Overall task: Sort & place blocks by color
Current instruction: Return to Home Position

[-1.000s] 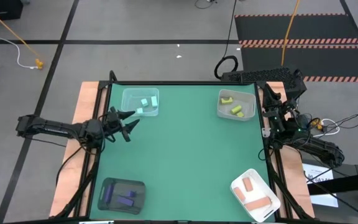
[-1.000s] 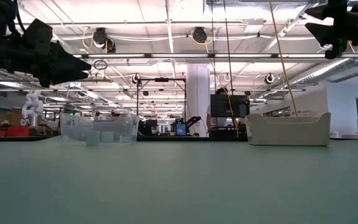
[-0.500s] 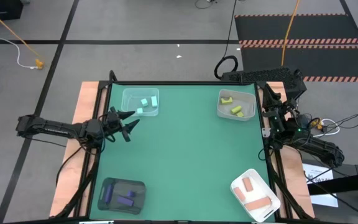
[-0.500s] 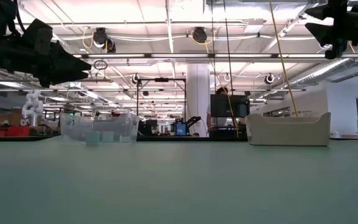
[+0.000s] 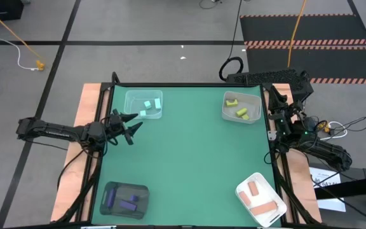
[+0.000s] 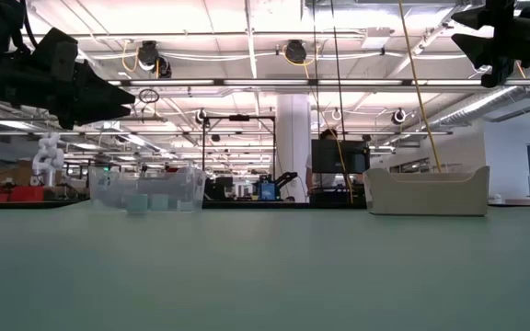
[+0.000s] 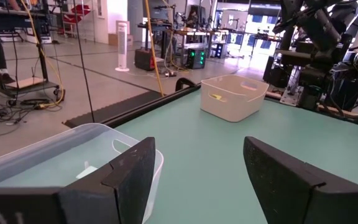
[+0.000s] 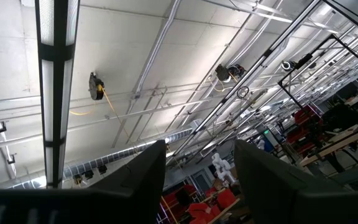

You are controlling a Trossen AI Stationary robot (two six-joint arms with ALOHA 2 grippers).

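Showing purple blocks [image 5: 129, 204] overhead only

Left tool [image 5: 129, 125] is over the left edge of the surface [image 5: 189, 159]. The far-left bin [image 5: 128, 104], just beside it, holds three blocks [image 5: 147, 105]. The near-left tray [image 5: 122, 189], well apart from it, holds several blocks [image 5: 130, 204].

Right tool [image 5: 277, 98] is at the right edge. The far-right bin [image 5: 223, 109], beside it, holds small blocks [image 5: 241, 112]. The near-right tray [image 5: 241, 188], well apart, holds flat blocks [image 5: 253, 188].
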